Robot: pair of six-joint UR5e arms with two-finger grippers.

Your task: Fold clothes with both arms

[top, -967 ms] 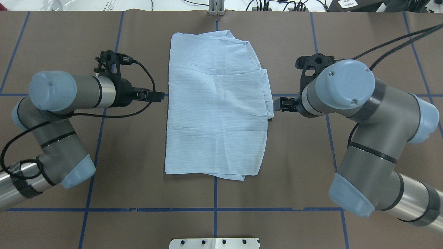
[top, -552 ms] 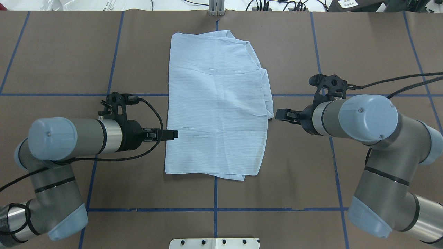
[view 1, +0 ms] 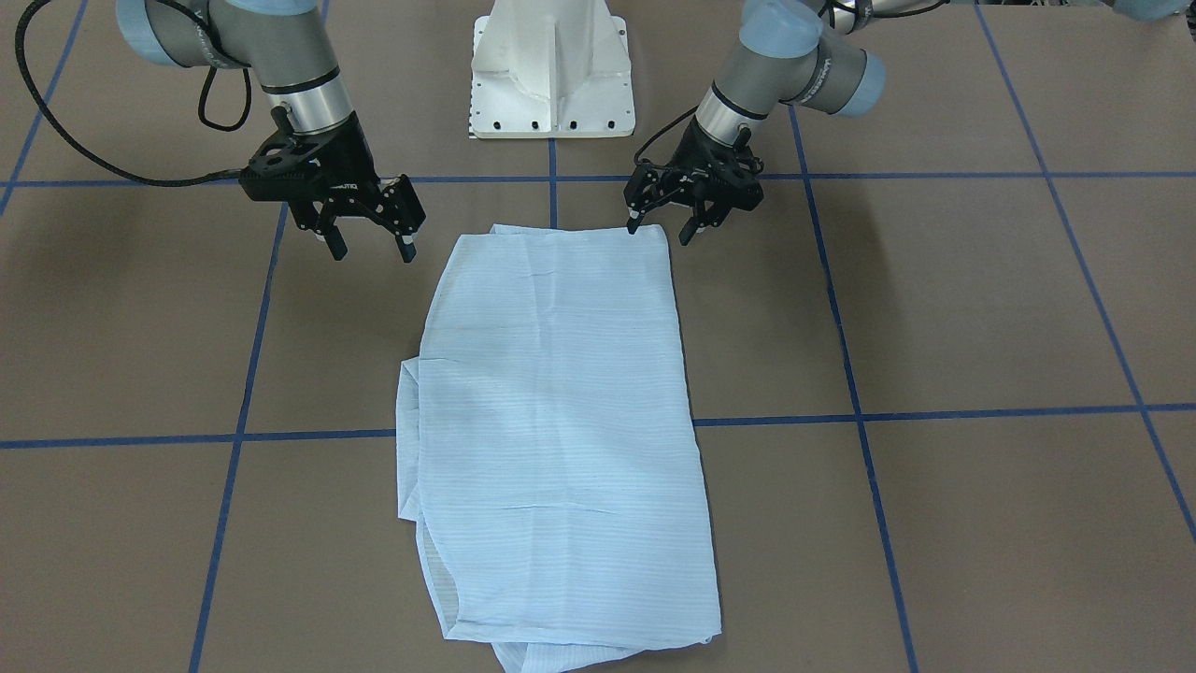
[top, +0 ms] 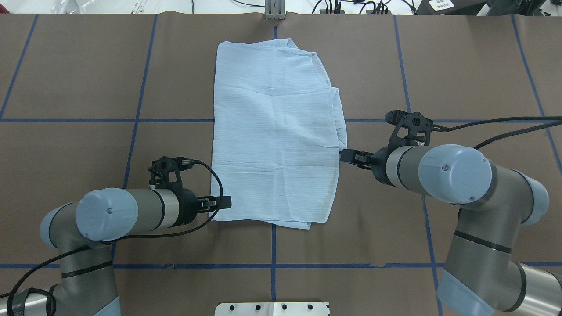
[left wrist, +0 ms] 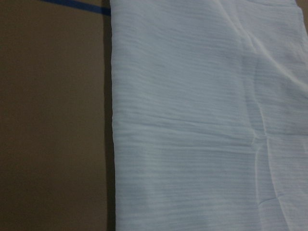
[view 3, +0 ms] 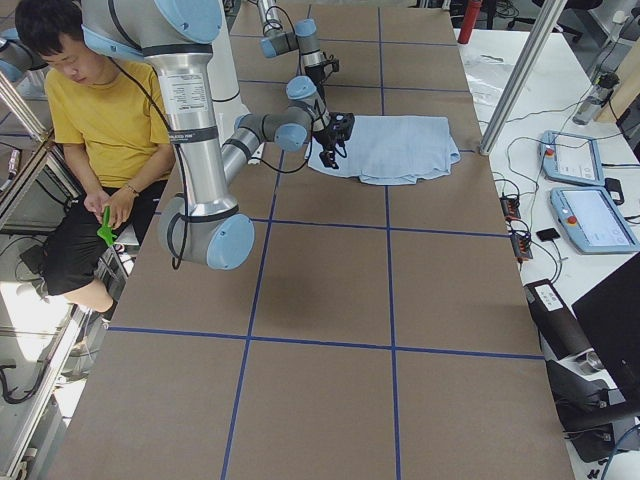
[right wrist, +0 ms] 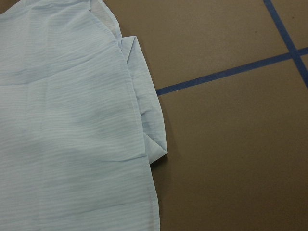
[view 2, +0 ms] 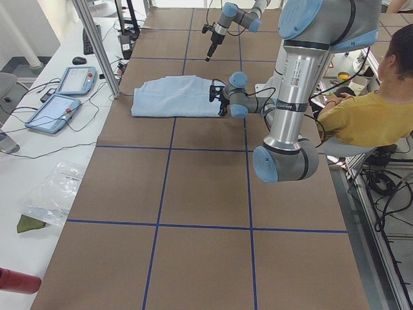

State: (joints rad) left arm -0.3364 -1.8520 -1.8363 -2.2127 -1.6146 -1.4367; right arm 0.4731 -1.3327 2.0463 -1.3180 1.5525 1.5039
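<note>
Front view: the folded shirt [view 1: 561,421] lies flat mid-table [view 1: 934,308]. The right gripper [view 1: 366,245] has its fingers apart, clear of the cloth. The left gripper [view 1: 661,234], also spread, is at the shirt's corner, possibly touching. Overhead: the grippers flank its long edges. Wrist views: shirt edge on brown surface.

Left arm [top: 145,215] and right arm [top: 406,166], one on either side of the white flared pedestal base [view 1: 553,70]: grey tubes with thin black bands around them. Rounded light blue joint caps [top: 106,213] (small screws on them). Polished silver collar [view 1: 308,98] on the right arm. Black braided cables [top: 505,119] lead to black camera brackets [top: 410,123]. Left gripper [view 1: 660,234] and right gripper [view 1: 371,252]: black, two fingers each, whitish spots near the black tips. White label [view 2: 295,81] with small print on the upright tube nearest the base. Row of dark holes along the base's edge.
</note>
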